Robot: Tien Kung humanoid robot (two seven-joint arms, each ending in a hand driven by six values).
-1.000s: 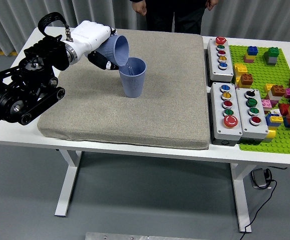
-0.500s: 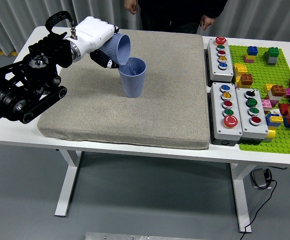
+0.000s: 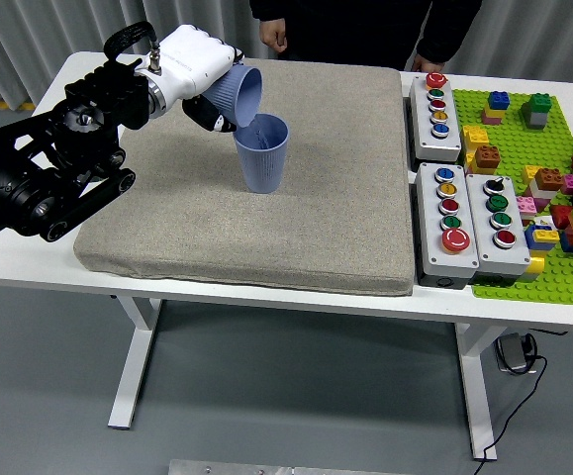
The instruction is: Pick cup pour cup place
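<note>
A blue ribbed cup [image 3: 262,156] stands upright on the grey mat [image 3: 335,198], near its middle. My left hand [image 3: 205,84], white with black fingers, is shut on a second blue cup [image 3: 238,96]. That cup is tipped steeply to the right, with its mouth over the standing cup's rim. My black left arm [image 3: 48,168] reaches in from the left edge. My right arm does not show in the picture.
Three grey button boxes [image 3: 461,193] lie right of the mat. Beyond them a green baseplate [image 3: 524,277] carries several coloured bricks. A person in dark clothes stands at the far side, one hand [image 3: 276,40] near the mat's back edge.
My left hand and the tipped cup have risen slightly and shifted right, still over the standing cup. The person has leaned closer to the table.
</note>
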